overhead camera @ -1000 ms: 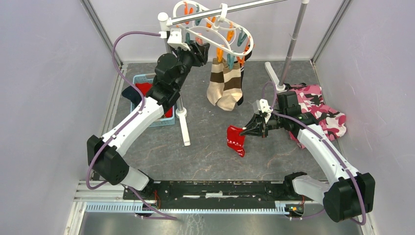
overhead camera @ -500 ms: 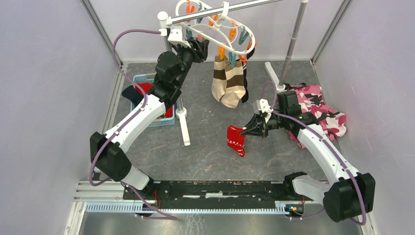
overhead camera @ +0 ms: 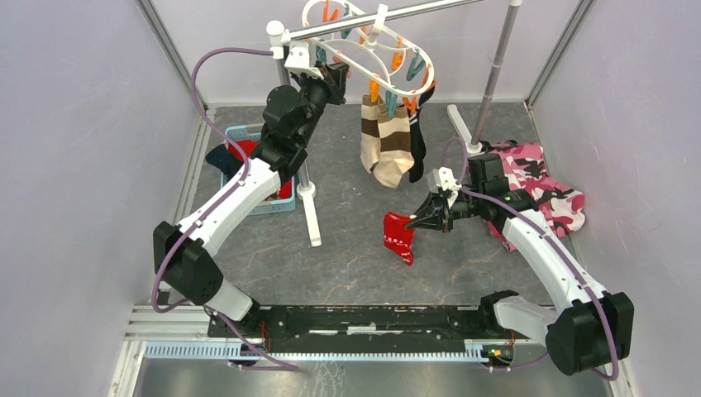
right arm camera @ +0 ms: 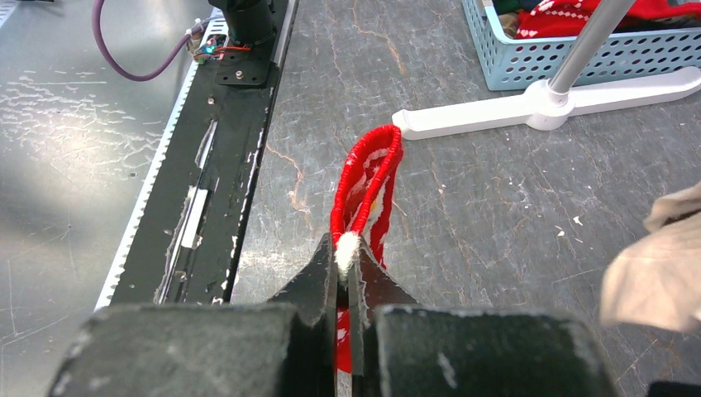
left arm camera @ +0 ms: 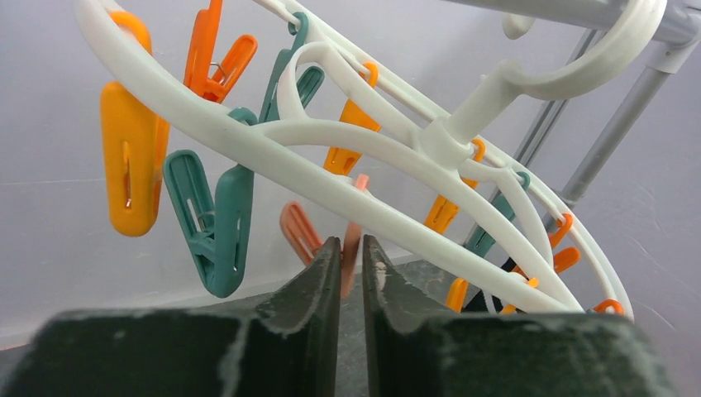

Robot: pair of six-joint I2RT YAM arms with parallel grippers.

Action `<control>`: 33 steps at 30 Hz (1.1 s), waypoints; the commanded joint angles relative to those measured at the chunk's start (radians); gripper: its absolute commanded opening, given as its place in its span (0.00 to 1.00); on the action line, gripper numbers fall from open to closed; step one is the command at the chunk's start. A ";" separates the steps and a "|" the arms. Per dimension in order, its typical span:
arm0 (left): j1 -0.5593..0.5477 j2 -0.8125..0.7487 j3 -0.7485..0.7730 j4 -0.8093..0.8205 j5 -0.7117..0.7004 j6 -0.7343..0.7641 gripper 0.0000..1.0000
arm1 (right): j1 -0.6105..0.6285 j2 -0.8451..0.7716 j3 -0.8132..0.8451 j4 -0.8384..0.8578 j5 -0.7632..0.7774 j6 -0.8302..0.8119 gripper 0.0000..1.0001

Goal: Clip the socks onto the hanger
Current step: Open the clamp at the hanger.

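Your right gripper (right arm camera: 347,248) pinches the red sock (right arm camera: 369,186) by its thin edge, and your left gripper (left arm camera: 351,248) clamps a clothespin (left arm camera: 355,207). Either could slip.

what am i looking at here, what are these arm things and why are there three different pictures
These are two robot arms bolted to the near edge of a grey table. The wide picture looks down from above and behind them; the other two come from a camera on each wrist. The left arm's fingers reach up to the white hanger on a metal rack and seem to pinch a pale orange clothespin. The right arm's fingers hold a red sock by its edge. Striped socks already hang clipped on the hanger. A blue basket holds more socks, and a pink camouflage cloth lies at the right.
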 commanded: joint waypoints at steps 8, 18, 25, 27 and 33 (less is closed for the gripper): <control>0.004 -0.053 0.018 0.027 0.004 -0.007 0.10 | -0.001 -0.013 0.039 -0.004 0.001 -0.013 0.00; 0.002 -0.093 0.005 -0.029 0.030 -0.085 0.08 | 0.001 -0.013 0.040 -0.004 0.002 -0.013 0.00; -0.008 -0.107 -0.016 -0.060 0.099 -0.144 0.07 | -0.001 -0.013 0.043 -0.009 0.003 -0.017 0.00; -0.019 -0.109 -0.024 -0.060 0.117 -0.153 0.04 | 0.000 -0.013 0.044 -0.011 0.005 -0.019 0.00; -0.065 -0.135 -0.067 -0.065 0.126 -0.179 0.04 | 0.000 -0.013 0.053 -0.027 0.012 -0.032 0.00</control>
